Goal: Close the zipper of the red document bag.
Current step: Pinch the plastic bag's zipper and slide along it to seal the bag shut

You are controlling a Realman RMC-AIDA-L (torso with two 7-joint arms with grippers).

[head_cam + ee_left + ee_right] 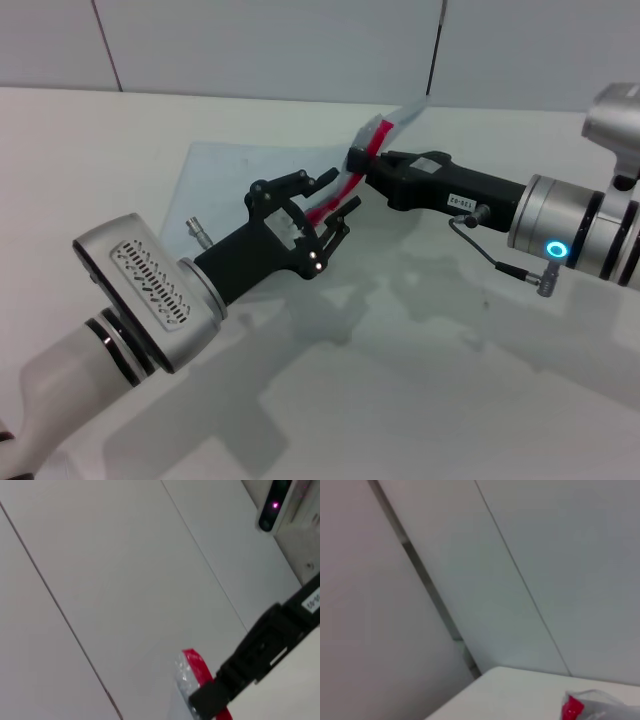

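The zipper [352,172] is a thin, bright red strip along one long edge of the bag [235,180], a flat, translucent pale blue-grey pouch lying on the white table [420,340]. That edge is lifted off the table and runs obliquely, from the left gripper [328,205] up and away to the bag's raised far corner. Both grippers are on this red line. The right gripper [362,165] is clamped on the zipper edge near that raised corner and holds it up. The left gripper sits lower on the same strip, its black fingers narrow around it; I cannot tell if they pinch the slider. Closing likely means sliding along the strip's long axis.
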